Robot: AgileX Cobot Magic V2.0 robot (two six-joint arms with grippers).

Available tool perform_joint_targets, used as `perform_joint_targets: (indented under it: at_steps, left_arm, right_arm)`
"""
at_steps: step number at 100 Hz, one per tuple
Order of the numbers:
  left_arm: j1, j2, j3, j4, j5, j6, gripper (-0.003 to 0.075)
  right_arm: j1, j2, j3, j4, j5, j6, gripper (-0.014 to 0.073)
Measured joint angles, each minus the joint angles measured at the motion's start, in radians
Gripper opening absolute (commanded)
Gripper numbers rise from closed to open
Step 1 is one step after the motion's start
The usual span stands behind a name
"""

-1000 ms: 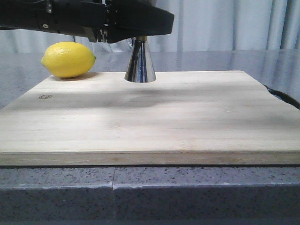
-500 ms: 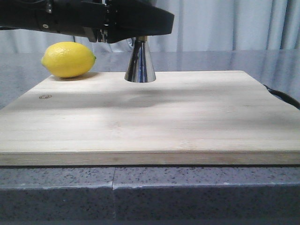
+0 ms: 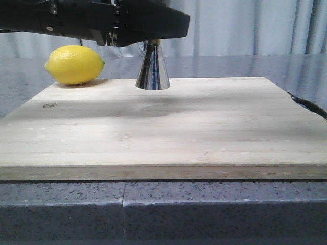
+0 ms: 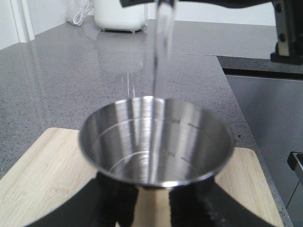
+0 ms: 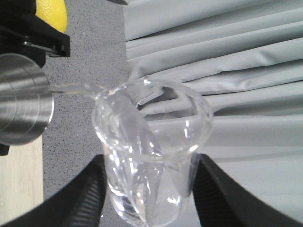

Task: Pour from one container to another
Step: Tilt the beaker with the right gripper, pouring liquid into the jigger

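Observation:
A steel jigger [image 3: 153, 69] is held up above the wooden board [image 3: 163, 127] at its far edge. My left gripper [image 4: 151, 208] is shut on the jigger [image 4: 156, 142], with its fingers round the narrow waist below the wide cup. In the front view the left gripper [image 3: 153, 35] hides the jigger's top. My right gripper [image 5: 149, 189] is shut on the clear glass beaker [image 5: 151, 156], which is tilted with its lip toward the jigger [image 5: 23, 104]. A thin clear stream [image 5: 71, 88] runs from the lip, and the stream [image 4: 161, 52] falls into the cup. The beaker is out of the front view.
A yellow lemon [image 3: 74, 65] lies at the board's far left corner, close to the jigger. A dark cable [image 3: 309, 106] lies past the board's right edge. A white appliance [image 4: 119, 14] stands on the grey counter [image 4: 57, 71]. Grey curtains hang behind.

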Motion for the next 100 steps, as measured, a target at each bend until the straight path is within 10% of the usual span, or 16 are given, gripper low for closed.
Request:
perform_joint_targets:
  at_steps: [100]
  left_arm:
    - [0.000,0.000,0.000,0.000,0.000,0.000,0.0238]
  right_arm:
    - [0.000,0.000,0.000,-0.139,-0.009,-0.002,0.0291]
